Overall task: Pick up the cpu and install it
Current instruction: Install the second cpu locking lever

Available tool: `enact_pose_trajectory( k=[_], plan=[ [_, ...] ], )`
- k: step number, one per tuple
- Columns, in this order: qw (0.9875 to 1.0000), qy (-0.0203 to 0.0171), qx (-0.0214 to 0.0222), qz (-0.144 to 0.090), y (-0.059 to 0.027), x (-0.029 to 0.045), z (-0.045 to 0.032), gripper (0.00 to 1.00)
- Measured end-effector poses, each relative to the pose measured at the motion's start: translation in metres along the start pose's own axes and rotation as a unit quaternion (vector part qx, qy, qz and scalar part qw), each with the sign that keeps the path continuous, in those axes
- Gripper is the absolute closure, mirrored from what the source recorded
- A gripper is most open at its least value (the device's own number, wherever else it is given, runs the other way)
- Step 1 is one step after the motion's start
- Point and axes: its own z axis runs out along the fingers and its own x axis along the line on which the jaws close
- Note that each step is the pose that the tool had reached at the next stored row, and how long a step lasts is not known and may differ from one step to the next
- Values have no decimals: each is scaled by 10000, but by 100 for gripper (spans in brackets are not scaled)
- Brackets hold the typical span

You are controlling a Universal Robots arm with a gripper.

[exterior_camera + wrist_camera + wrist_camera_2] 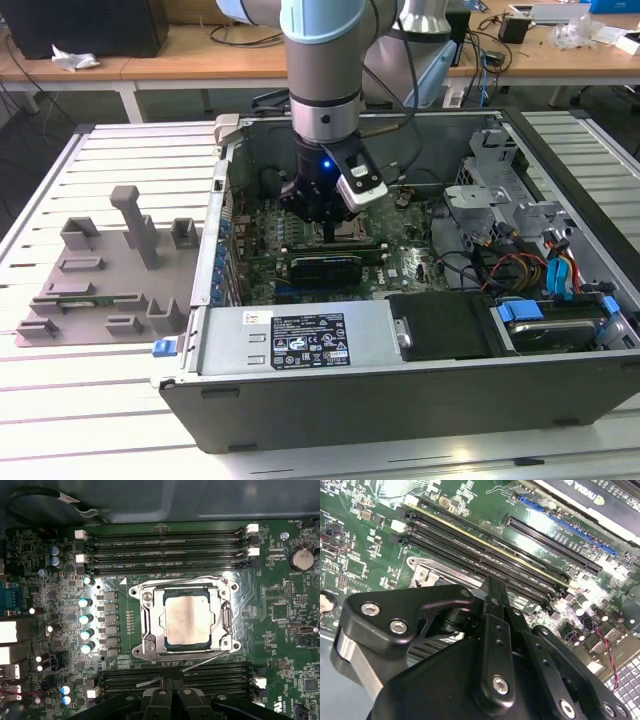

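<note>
Item: cpu (pixel 187 616) seated in socket (pixel 150 647); hand (pixel 322 212) hovering directly above, fingers shut on nothing; judged best kept square, no side load.

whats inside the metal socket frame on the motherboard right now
The cpu sits inside the socket frame, silvery top showing in the first wrist view. The contacts beneath it are covered, so they cannot be seen.

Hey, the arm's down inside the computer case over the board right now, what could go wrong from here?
The cpu lies in the socket frame; if it sits slightly off, pressing could harm the contacts beneath. The gripper hangs low over the motherboard, so a sideways drift might clip the memory slots or the upright capacitors.
</note>
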Motion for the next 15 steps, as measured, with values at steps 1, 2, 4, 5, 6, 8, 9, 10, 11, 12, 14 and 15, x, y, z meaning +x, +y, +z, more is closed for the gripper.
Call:
enact_pose_trajectory(
  k=[1, 2, 4, 5, 6, 8, 9, 10, 11, 12, 14, 15],
  plan=[
    [10000, 1, 1, -1, 0, 0, 1, 89],
    [10000, 1, 1, -2, 0, 0, 2, 89],
    [10000, 0, -1, -2, 0, 1, 8, 89],
    [10000, -1, -2, -2, 1, 2, 13, 89],
    [10000, -1, -2, -4, 1, 8, 23, 89],
    [10000, 0, -4, -12, 0, 15, 38, 89],
    [10000, 0, -5, -15, 0, 18, 45, 89],
    [10000, 0, -6, -18, 0, 20, 50, 89],
    [10000, 0, -6, -21, 0, 24, 56, 89],
    [10000, 0, -7, -24, -1, 26, 61, 89],
    [10000, 0, -11, -27, -1, 36, 74, 89],
    [10000, 1, -13, -28, -1, 39, 79, 89]
  ],
)
